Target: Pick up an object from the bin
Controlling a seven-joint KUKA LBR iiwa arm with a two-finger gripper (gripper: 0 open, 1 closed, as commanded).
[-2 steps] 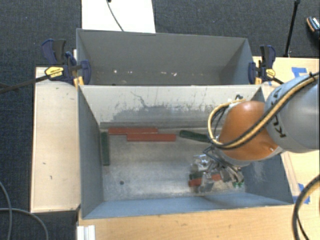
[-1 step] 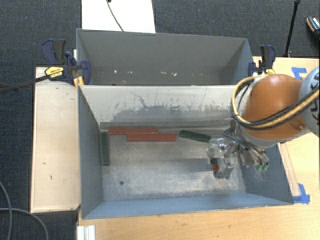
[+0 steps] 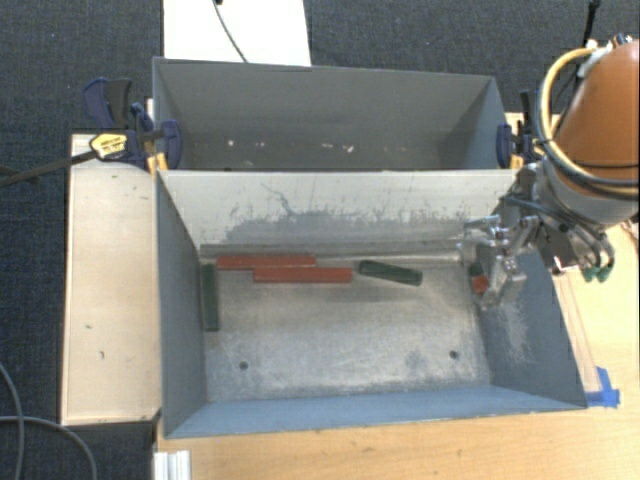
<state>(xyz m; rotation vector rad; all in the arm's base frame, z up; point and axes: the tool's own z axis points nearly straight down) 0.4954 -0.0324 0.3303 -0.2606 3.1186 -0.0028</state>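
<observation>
- Pincer (image 3: 492,273) low by right wall of bin (image 3: 330,393); open or closed, cannot tell.
- Small red piece (image 3: 480,284) right at pincer tip; held or not, cannot tell.
- Dark green stick (image 3: 390,273) well left of pincer, long axis roughly left-right; red bars (image 3: 285,268) farther left.

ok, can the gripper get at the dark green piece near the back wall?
Probably yes. The gripper is at the bin's right side, with bare floor between it and the dark green piece. Possible snags: the back wall just behind the piece, and a red bar close to its left end.
</observation>
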